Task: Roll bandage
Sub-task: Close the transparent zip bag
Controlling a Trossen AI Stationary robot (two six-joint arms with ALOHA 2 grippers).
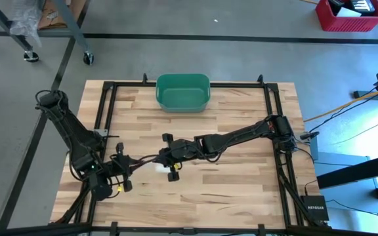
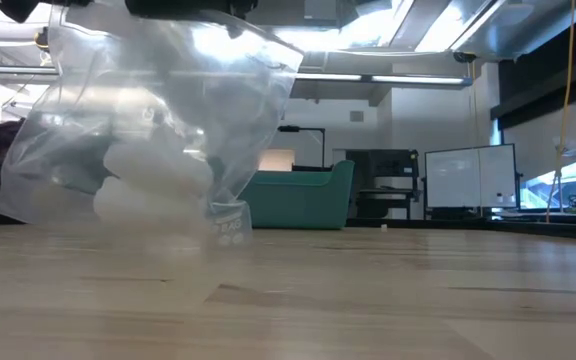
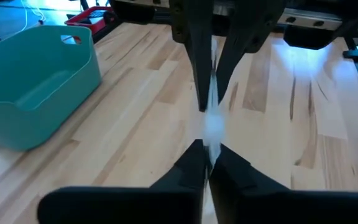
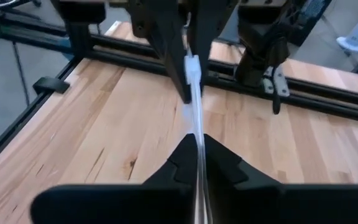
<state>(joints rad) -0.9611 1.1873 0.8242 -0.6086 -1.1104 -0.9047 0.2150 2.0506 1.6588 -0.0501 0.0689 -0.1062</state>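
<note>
Two pincers [image 1: 148, 162] clamped on clear bag [image 2: 153, 130], wood table [image 1: 241, 190], teal bin [image 1: 183, 92], monitors [image 2: 471, 178] behind

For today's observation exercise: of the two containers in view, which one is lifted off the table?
The clear plastic bag, pinched between both grippers; the green bin rests on the table's far side.

I'm looking down on a pale wooden bench [image 1: 241, 190], planked, with a black metal frame [image 1: 275, 157] running along its edges. A green tub [image 1: 183, 92] sits directly on it at the far edge, about midway across. From table height, the clear bag's [image 2: 158, 130] bottom appears to touch the boards.
</note>
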